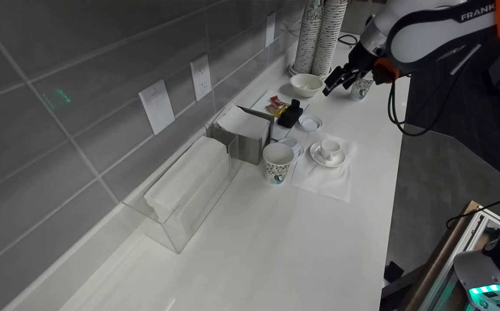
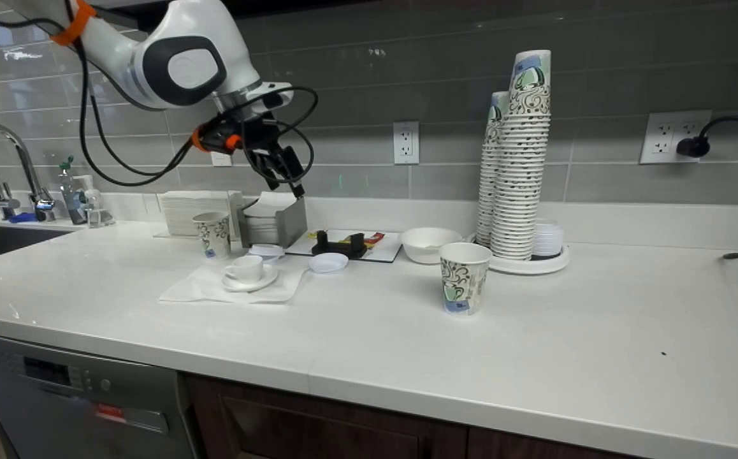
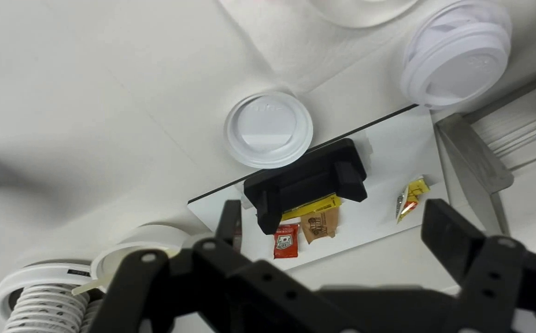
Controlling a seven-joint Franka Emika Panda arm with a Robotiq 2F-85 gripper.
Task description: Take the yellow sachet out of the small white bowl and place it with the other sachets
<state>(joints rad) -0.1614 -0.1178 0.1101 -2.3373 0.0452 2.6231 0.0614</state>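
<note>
My gripper (image 3: 337,226) is open and empty, above the counter; both exterior views (image 1: 337,83) (image 2: 285,175) show it raised. A crumpled yellow sachet (image 3: 411,199) with red print lies on the white board beside my right finger in the wrist view. The other sachets lie by a black stand: a yellow one (image 3: 312,206), a brown one (image 3: 321,225) and a red one (image 3: 286,241). Something red is partly hidden behind my left finger. The small white bowl (image 3: 269,129) sits near the cup stacks with no sachet to be seen in it; both exterior views show it (image 1: 310,123) (image 2: 329,262).
A black stand (image 3: 305,178) is on the white board (image 3: 390,138). The small white bowl (image 2: 431,245) is near tall cup stacks (image 2: 515,185). A grey napkin holder (image 1: 250,147), paper cups (image 1: 277,164) (image 2: 464,280), and a white cup on a saucer (image 2: 246,270) stand around.
</note>
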